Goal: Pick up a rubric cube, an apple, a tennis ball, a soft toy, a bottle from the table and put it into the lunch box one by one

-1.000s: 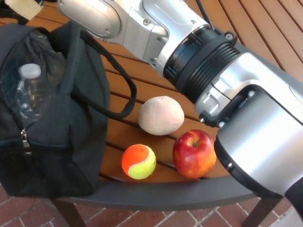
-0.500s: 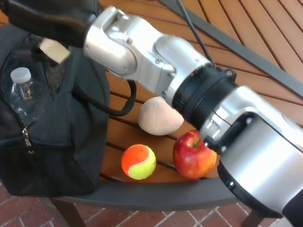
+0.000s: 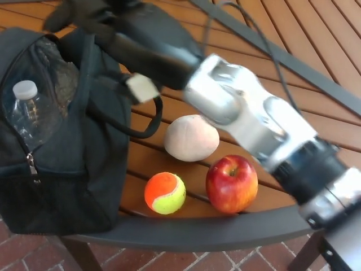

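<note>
Right hand (image 3: 93, 14) blurred above lunch box (image 3: 62, 141); its grip cannot be told

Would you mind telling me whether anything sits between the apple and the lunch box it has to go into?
Yes. The tennis ball lies on the table between the apple and the black lunch box; the pale soft toy sits just behind that line. The right hand is up over the bag.

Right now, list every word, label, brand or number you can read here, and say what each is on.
None can be read.
Bottle in the black bag: no readable label shows.
Pale tag by the right robot hand: blank or too blurred to tell.
Tennis ball and apple: no print or sticker visible.
</note>
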